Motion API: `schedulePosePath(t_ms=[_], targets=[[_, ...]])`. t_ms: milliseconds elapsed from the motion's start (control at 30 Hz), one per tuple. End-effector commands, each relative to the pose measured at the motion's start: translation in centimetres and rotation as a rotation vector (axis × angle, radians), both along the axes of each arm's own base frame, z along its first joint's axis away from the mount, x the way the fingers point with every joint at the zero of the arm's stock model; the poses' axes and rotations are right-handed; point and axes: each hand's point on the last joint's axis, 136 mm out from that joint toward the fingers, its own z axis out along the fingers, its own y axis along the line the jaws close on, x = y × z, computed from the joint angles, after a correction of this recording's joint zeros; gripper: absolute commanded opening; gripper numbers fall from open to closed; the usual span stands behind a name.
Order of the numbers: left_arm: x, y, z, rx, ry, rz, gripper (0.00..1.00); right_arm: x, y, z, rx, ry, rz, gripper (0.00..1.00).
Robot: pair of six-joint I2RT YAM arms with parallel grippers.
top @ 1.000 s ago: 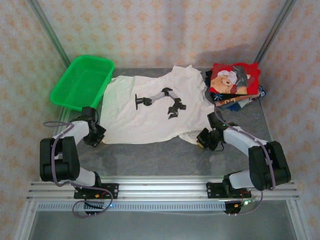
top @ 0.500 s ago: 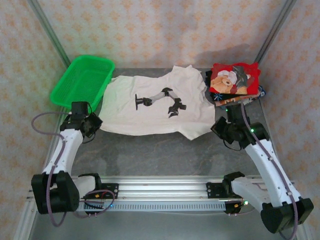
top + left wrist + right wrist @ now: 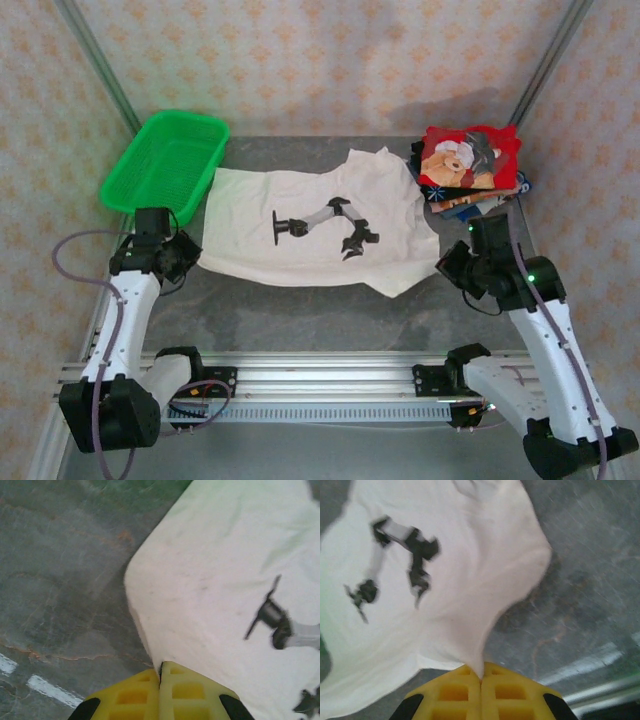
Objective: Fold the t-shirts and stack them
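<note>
Both closed: left tool (image 3: pixel 160 670), right tool (image 3: pixel 481 674) pinching off-white shirt (image 3: pixel 310 225).

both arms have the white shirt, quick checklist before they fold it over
1. Is the left gripper shut on the white shirt at its near hem: ok.
2. Is the right gripper shut on the other near corner: ok.
3. Is the cloth flat between the grips: not ok, it bunches toward the right grip.
4. Is the far sleeve free of the folded stack: cannot tell, they meet in the top view.
5. Is the shirt's edge free of the green basket: cannot tell.
</note>
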Motion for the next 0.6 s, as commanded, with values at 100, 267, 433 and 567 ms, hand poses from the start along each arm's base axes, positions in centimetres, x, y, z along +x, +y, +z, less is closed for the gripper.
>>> schedulePosePath(t_ms=[100,267,433,567], targets=[[4.2,1.1,15.7,0.12,-0.35,-0.042,0.0,4.7,1.1,12.2,0.029,-0.344,0.053,0.0],[4.1,1.3,27.0,0.254,-0.569,-0.089,0.0,5.7,1.4,20.5,0.026,-0.527,0.097,0.0],[1.9,0.9,34.5,0.327,-0.733,-0.103,0.0,4.5,1.5,27.1,0.051,-0.692,0.121,0.0],[0.0,0.5,38.0,0.368,-0.817,-0.111,0.0,2.7,1.2,31.1,0.067,-0.804,0.125,0.0]])
